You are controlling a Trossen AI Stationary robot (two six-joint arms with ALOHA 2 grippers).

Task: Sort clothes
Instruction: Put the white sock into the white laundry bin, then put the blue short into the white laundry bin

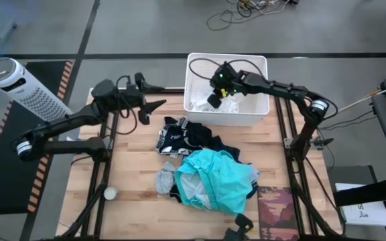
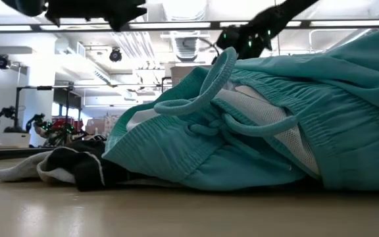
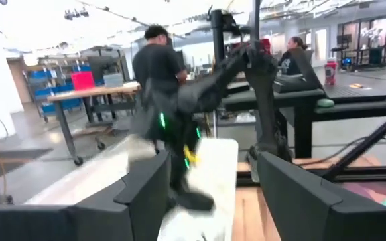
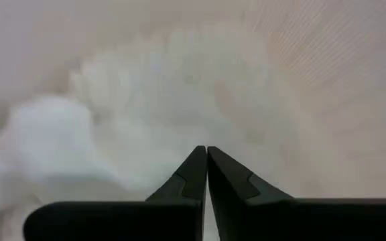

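A white garment (image 1: 232, 107) lies in the white bin (image 1: 260, 63) at the table's far edge. My right gripper (image 1: 214, 100) is inside the bin just above that garment (image 4: 179, 94), its fingers shut with nothing between them. My left gripper (image 1: 158, 106) hovers open and empty at the table's far left, beside the bin; its wrist view (image 3: 213, 181) shows the gap between its fingers. On the table lie a navy garment with white print (image 1: 179, 137), a teal garment (image 1: 214, 177) and a grey piece (image 1: 165, 179). The teal garment fills the low view (image 2: 275, 131).
A dark red patterned mat (image 1: 277, 211) lies at the table's near right corner. A small white round object (image 1: 110, 193) sits near the near left edge. Bare wood lies at the table's left (image 1: 122, 161). People stand in the room beyond (image 3: 156, 67).
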